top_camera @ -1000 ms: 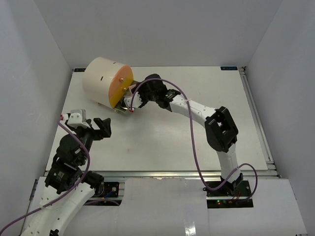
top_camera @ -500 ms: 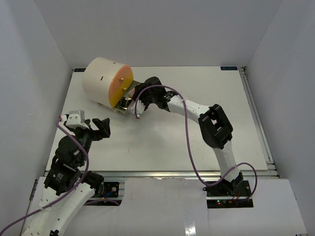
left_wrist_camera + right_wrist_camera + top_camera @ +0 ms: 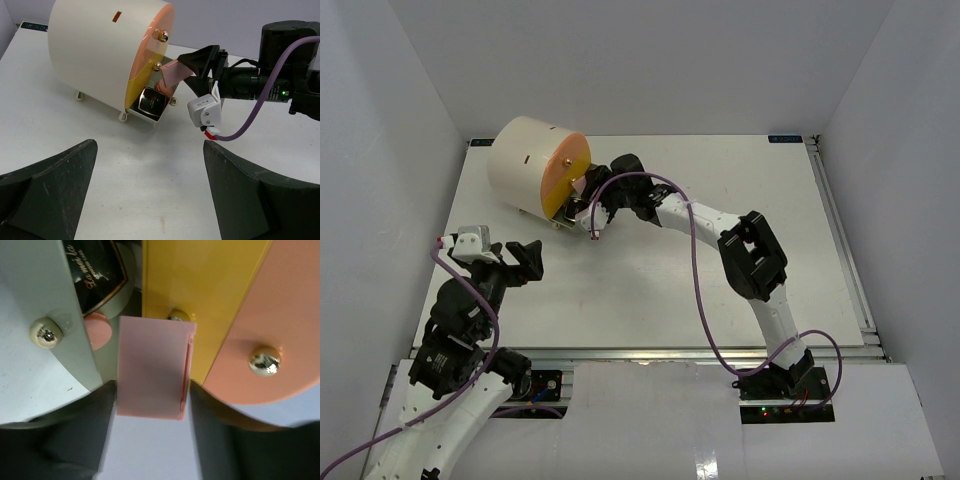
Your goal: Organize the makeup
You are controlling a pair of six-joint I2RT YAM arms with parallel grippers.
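Observation:
My right gripper is opening around a flat pink pad at the open front of the cream cylinder. In the left wrist view the pink pad sits between the black fingers, touching the drawer fronts. A black-gold square compact lies in the open bottom drawer; it also shows in the right wrist view. My left gripper is open and empty over bare table, well short of the cylinder. The tan bottles, round jars and clear jar are out of view.
The cylinder lies on its side at the back left on small feet, with a yellow drawer front and an orange drawer front, each with a brass knob. White walls close in the table on three sides.
My right gripper has moved only a little, with the pink pad still at the cylinder's drawer opening. My left arm has barely moved.

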